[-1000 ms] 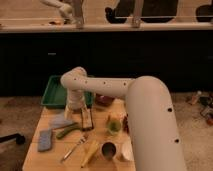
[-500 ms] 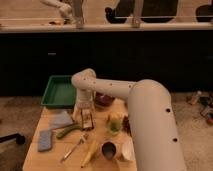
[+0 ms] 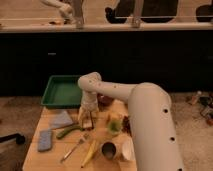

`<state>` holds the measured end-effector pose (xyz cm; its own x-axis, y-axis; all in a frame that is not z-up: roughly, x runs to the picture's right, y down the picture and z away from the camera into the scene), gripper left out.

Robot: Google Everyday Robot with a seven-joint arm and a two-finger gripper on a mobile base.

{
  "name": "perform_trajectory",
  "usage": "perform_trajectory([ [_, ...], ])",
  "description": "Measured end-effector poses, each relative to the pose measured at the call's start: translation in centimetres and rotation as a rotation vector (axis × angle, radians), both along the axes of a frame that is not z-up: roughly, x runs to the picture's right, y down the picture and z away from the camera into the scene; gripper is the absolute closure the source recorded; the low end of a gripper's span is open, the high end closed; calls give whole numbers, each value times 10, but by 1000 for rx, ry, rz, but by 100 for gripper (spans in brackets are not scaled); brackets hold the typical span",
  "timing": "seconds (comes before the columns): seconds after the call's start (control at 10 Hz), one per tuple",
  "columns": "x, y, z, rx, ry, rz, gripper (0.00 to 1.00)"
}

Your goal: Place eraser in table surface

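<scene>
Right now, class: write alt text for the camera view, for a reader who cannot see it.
A white robot arm reaches down to a light tan wooden tabletop, its end effector right at a pale oblong eraser with dark edges. A green rectangular tray sits behind; a pale blue folded cloth and a blue-grey sponge lie at picture left.

Dark panelled wall (image 3: 150, 60) fills the back, pale ledge (image 3: 100, 26) running above it, speckled grey floor (image 3: 20, 107) below.
</scene>
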<state>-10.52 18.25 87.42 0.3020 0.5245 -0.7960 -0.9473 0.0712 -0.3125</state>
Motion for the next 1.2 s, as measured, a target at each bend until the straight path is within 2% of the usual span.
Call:
perform_trajectory([
  [0.2, -15, 6, -4, -9, -17, -35, 20],
  [0.3, -25, 10, -6, -15, -28, -54, 25],
  [0.5, -27, 13, -7, -31, -42, -54, 42],
  [0.7, -24, 12, -6, -57, -72, -11, 64],
  [1.0, -23, 10, -7, -58, -72, -13, 95],
  [1.2, -26, 9, -7, -55, -76, -13, 100],
])
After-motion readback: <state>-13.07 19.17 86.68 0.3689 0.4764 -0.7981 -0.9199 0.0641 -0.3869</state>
